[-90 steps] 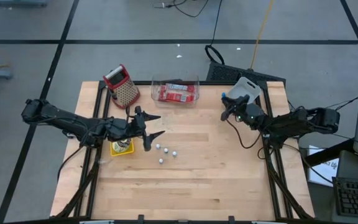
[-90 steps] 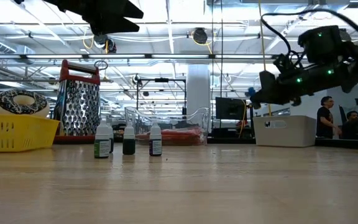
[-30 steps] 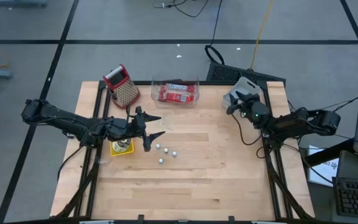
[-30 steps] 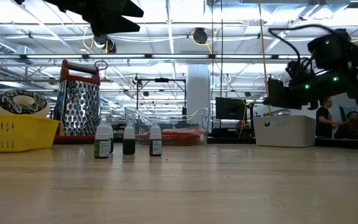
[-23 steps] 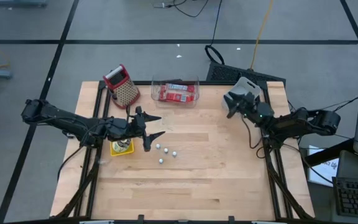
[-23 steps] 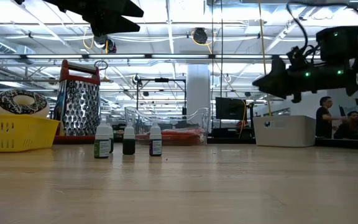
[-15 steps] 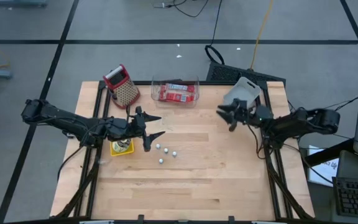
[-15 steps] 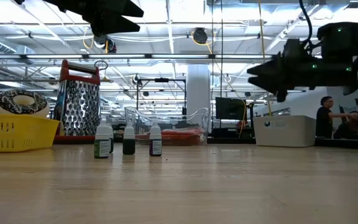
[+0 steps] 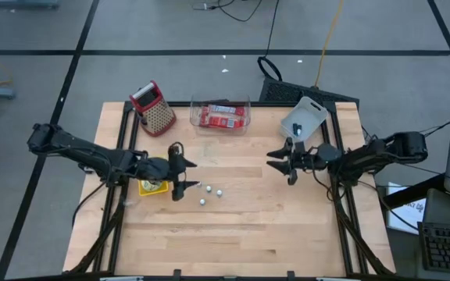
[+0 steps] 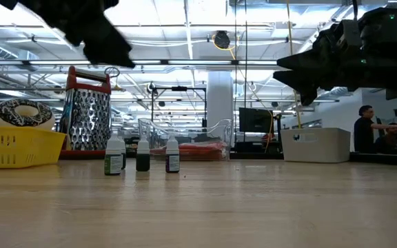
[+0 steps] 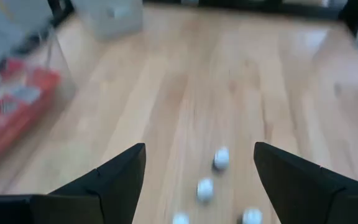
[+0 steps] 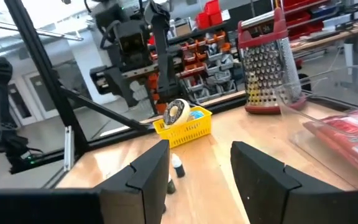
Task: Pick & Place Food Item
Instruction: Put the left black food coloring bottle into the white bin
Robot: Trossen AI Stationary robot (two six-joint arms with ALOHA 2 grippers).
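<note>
Here, left gripper (image 9: 181, 175) tilted down over small bottles (image 9: 209, 193), jaws spread

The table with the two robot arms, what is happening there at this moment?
Nothing is being held yet. The left hand hangs open over the small bottles, next to the yellow basket with a doughnut in it. The right hand is open too, empty, in the air over the right side of the table, near the white bin. A grater and a clear box of red packets stand along the far edge.
</note>
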